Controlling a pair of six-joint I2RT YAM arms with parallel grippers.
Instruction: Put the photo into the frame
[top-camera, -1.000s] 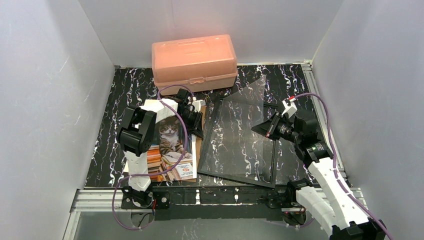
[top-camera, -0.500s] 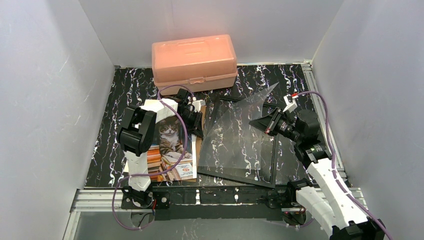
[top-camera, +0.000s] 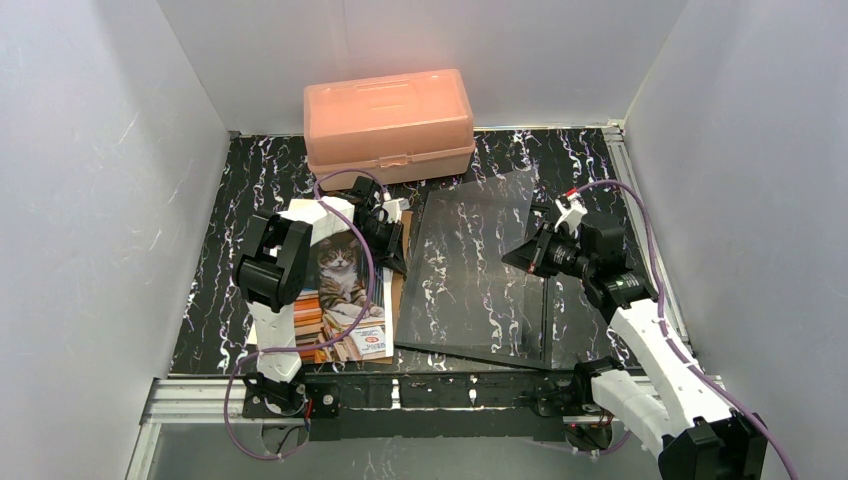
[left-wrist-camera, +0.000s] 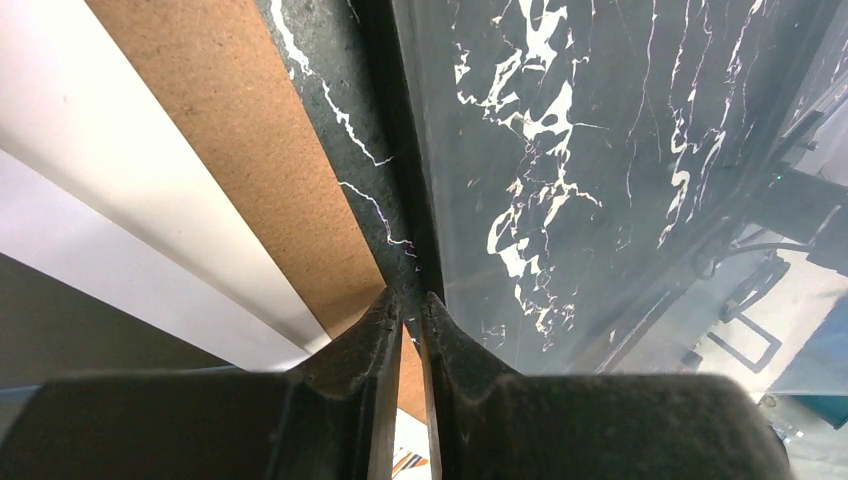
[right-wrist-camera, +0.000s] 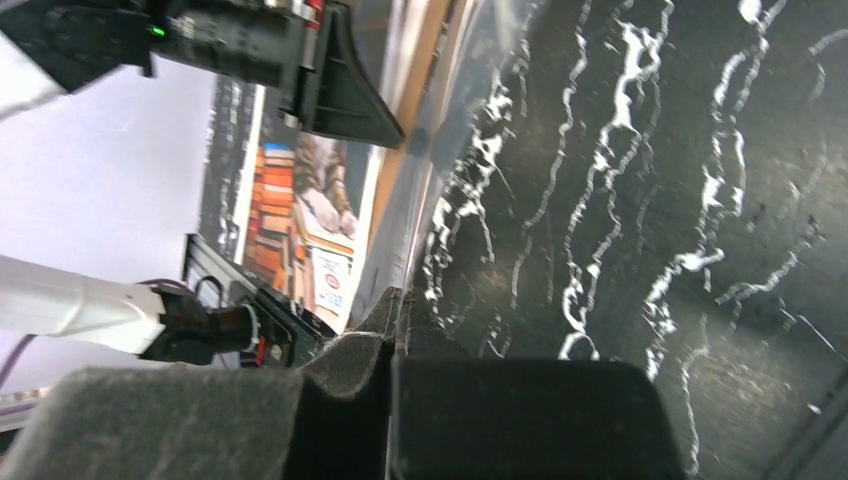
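Note:
The photo (top-camera: 340, 285) of a cat on orange books lies face up at the left, partly under my left arm, and also shows in the right wrist view (right-wrist-camera: 300, 200). The black frame (top-camera: 470, 357) lies flat mid-table. My left gripper (top-camera: 398, 262) is nearly shut on nothing, its tips over the gap between the brown board and the frame's left rail (left-wrist-camera: 385, 120). My right gripper (top-camera: 512, 257) is shut on the right edge of the clear pane (top-camera: 470, 260). The thin sheet runs between its jaws (right-wrist-camera: 402, 300), and the pane hangs low over the frame.
A brown backing board (left-wrist-camera: 260, 150) and a white sheet (left-wrist-camera: 110, 180) lie under and beside the photo, just left of the frame. A peach plastic box (top-camera: 388, 122) stands at the back. White walls close in the left, right and back.
My right gripper has shifted slightly left and lowered the clear pane, which stood tilted and flexed earlier and now lies flatter over the frame. The left arm has stayed put.

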